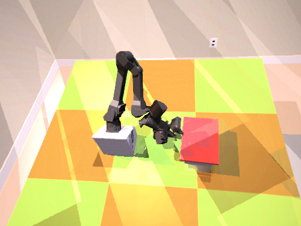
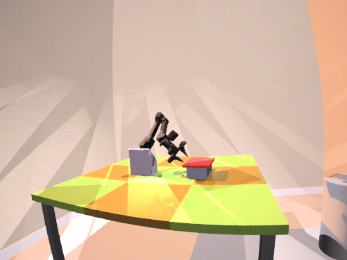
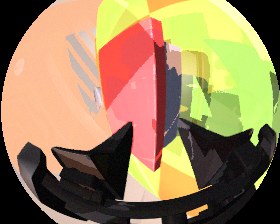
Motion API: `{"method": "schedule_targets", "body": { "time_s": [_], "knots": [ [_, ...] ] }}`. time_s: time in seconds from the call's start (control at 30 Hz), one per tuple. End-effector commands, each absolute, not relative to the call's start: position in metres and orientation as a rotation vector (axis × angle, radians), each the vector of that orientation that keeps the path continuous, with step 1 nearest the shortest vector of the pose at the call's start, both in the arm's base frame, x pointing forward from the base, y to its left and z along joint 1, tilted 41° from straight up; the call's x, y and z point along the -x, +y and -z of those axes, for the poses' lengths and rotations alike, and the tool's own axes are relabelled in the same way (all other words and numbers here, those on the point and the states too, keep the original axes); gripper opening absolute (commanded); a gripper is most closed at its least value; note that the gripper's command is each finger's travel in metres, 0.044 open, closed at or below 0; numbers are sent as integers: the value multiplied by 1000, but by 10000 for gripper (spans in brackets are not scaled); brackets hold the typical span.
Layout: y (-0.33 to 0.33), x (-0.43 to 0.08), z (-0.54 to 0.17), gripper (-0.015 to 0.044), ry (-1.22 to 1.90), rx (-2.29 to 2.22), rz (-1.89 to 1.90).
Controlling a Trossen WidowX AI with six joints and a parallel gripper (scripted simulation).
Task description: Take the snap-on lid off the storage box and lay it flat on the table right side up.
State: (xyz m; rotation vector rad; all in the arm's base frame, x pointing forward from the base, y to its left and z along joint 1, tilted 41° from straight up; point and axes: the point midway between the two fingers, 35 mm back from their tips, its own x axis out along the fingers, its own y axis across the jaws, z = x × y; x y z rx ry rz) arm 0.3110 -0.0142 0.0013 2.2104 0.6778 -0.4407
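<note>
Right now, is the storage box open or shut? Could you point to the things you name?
Shut: the red lid (image 1: 199,140) (image 2: 198,162) (image 3: 135,85) lies across the top of the grey box (image 1: 201,167) (image 2: 198,172) (image 3: 172,95), covering its opening.

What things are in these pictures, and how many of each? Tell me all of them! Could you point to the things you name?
Lid (image 1: 200,138) (image 2: 198,162) (image 3: 135,75): one, red, on the box
Box (image 1: 204,167) (image 2: 198,172) (image 3: 172,92): one, grey, on the table
Table (image 1: 150,208) (image 2: 236,208) (image 3: 235,55): one, green and orange with dark legs
Block (image 1: 115,146) (image 2: 139,161): one, pale grey, under the arm
Wall outlet (image 1: 213,42): one, white, on the wall
Bin-like container (image 2: 338,215): one, whitish, right of the table
Arm (image 1: 120,84) (image 2: 155,130): one, dark, on the block
End effector (image 1: 178,133) (image 2: 184,159) (image 3: 156,125): one, black, open, beside the lid
</note>
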Motion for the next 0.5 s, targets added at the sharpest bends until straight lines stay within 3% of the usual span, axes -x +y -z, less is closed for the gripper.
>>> {"method": "schedule_targets", "body": {
  "time_s": [0.0, 0.47],
  "knots": [
    [-12, -318, 2, 235, 673, -2214, 442],
    [-3, -333, 15, 235, 671, -2219, 437]
  ]
}}
